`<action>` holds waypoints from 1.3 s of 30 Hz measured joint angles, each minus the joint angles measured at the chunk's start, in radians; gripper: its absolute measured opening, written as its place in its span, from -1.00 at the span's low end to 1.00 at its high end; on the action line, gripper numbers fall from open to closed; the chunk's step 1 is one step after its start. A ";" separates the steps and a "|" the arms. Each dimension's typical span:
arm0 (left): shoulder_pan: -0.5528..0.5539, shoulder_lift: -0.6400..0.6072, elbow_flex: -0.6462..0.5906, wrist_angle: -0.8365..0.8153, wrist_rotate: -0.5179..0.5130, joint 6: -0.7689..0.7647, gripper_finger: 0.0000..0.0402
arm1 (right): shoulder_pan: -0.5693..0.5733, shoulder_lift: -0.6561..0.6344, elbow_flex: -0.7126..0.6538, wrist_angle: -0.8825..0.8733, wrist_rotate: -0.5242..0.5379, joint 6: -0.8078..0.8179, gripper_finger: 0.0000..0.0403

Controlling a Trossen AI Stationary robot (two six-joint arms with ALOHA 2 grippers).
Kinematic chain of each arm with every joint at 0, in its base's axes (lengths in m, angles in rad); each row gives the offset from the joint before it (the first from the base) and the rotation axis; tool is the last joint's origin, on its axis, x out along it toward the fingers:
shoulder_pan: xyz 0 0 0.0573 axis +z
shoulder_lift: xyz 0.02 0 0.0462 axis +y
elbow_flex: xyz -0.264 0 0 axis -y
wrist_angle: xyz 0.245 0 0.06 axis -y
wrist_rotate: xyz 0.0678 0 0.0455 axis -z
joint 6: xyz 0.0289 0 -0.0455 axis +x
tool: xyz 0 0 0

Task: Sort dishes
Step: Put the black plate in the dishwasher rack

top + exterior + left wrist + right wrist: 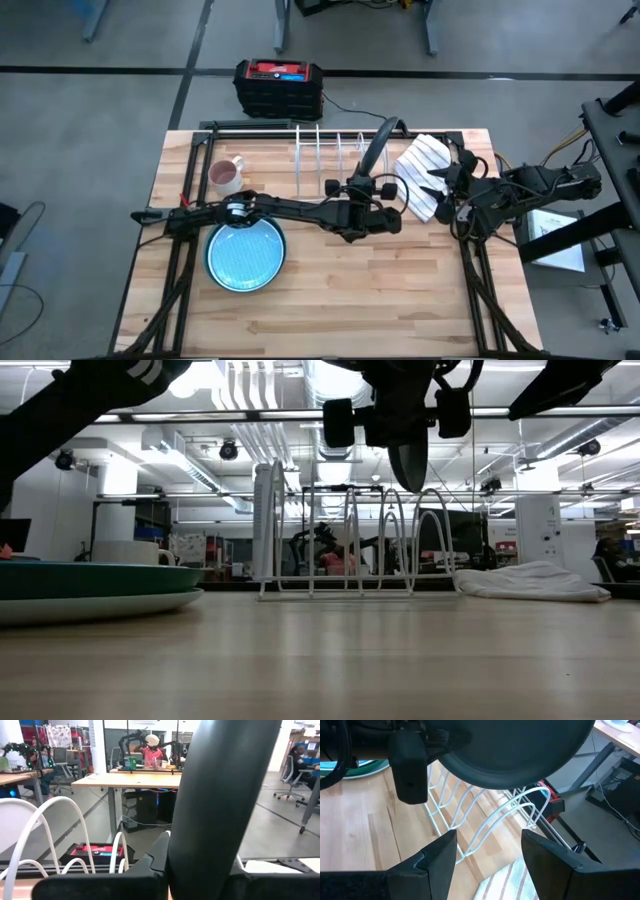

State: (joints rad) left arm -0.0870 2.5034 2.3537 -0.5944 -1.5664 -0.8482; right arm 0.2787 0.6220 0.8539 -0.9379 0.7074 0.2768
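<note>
My left gripper (372, 200) is shut on a dark grey plate (380, 150), held on edge above the right end of the white wire rack (335, 155). In the low view the plate (408, 460) hangs clear above the rack's loops (400, 540). A white plate (265, 530) stands in the rack's left slot. A light blue plate (245, 255) tops a stack at the near left. My right gripper (487, 855) is open and empty, over the striped cloth (425, 170) and facing the dark plate (515, 745). My left gripper pinches the dark plate's near rim (200, 870) between its two fingers (125, 880). The fingers lie about level, coming from the table's near side. The plate stands on edge, lifted clear of the rack and table.
A pinkish mug (225, 175) stands left of the rack. The white striped cloth (530, 580) lies right of the rack. A black and red box (278, 85) sits on the floor beyond the far edge. The near half of the table (380, 290) is bare wood but for the plate stack at the left.
</note>
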 joint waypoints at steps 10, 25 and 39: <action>0.004 0.002 -0.006 -0.030 0.032 -0.005 -0.81 | 0.000 0.000 0.000 0.000 0.000 0.005 0.07; 0.004 0.003 -0.007 -0.038 0.045 -0.025 -0.76 | 0.000 0.001 0.000 0.000 0.000 0.005 0.10; 0.004 0.003 -0.007 -0.044 0.084 -0.026 -0.75 | 0.000 0.001 -0.007 0.000 -0.001 0.005 0.11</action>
State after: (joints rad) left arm -0.0830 2.5069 2.3466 -0.6384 -1.4827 -0.8745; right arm 0.2787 0.6231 0.8467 -0.9375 0.7067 0.2817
